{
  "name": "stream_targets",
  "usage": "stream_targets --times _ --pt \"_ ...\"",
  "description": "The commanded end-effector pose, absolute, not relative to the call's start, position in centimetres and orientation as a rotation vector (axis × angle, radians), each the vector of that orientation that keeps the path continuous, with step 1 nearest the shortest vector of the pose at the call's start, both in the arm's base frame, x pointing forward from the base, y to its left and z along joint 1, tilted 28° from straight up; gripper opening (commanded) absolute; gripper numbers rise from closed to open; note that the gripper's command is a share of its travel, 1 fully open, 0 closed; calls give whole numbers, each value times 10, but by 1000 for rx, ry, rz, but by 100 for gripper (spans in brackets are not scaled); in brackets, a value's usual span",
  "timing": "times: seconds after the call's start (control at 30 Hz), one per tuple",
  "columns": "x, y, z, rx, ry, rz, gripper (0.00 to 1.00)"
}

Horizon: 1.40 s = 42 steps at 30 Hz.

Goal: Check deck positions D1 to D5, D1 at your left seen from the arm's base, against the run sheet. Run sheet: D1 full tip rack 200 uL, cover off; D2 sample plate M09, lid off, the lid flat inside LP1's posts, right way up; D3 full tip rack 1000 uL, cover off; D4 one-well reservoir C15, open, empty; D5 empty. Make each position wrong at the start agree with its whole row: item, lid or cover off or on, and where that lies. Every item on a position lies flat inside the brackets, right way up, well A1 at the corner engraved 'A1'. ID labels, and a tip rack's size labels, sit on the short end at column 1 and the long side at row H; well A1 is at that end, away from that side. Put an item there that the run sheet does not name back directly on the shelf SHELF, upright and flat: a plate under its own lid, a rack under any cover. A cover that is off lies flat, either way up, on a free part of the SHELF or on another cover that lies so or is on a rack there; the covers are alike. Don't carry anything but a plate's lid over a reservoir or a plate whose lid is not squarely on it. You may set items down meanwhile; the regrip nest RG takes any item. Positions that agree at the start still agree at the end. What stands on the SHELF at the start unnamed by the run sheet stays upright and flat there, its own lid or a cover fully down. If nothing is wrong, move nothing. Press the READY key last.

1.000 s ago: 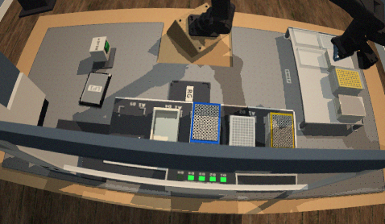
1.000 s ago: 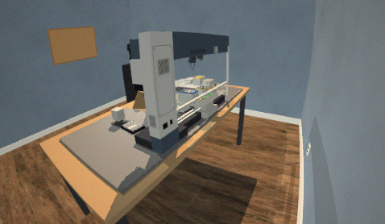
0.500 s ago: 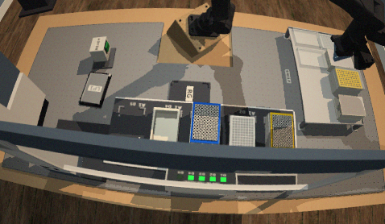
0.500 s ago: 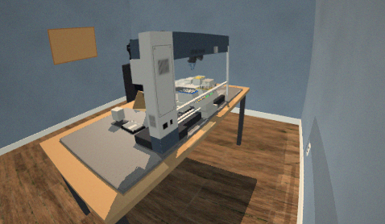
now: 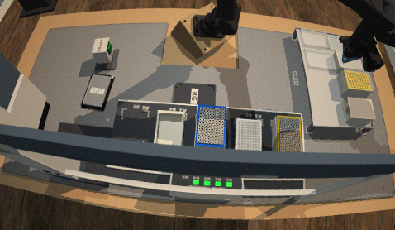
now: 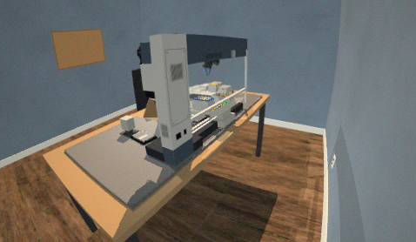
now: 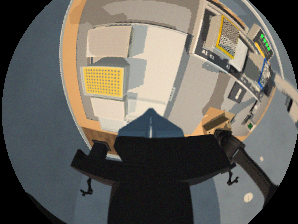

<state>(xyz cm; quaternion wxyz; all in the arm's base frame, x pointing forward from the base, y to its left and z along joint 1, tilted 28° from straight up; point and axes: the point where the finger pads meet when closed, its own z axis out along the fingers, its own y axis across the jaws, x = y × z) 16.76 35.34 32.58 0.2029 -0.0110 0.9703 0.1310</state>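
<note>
In the top view the deck row holds a yellow-framed tip rack [image 5: 289,133] at the right end, then a white well plate [image 5: 248,133] with no lid, a blue-framed tip rack [image 5: 211,125], and an open, empty reservoir [image 5: 170,126]. The left-end position [image 5: 135,113] is bare. A flat lid [image 5: 97,91] lies at the lid park on the left. The READY key [image 5: 104,49] stands behind it. My gripper [image 5: 354,50] is shut and empty, high over the far end of the shelf [image 5: 329,83]. The wrist view shows its fingertips [image 7: 150,123] above the shelf.
On the shelf are an uncovered yellow tip rack [image 5: 358,80], which also shows in the wrist view [image 7: 105,82], a covered box [image 5: 360,108] in front of it, and flat pale covers [image 5: 317,45] at the far end. The regrip nest [image 5: 194,93] is bare. A gantry beam [image 5: 192,155] spans the front.
</note>
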Motion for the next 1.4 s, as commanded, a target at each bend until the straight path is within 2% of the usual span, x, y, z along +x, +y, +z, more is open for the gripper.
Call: stream_targets --times 0.0,0.43,0.77,1.37 --pt "163 358 361 -23 2674 447 0" --pt "163 358 361 -23 2674 447 0" --pt "217 345 375 275 2691 473 0" --pt "214 345 379 660 2662 568 0"
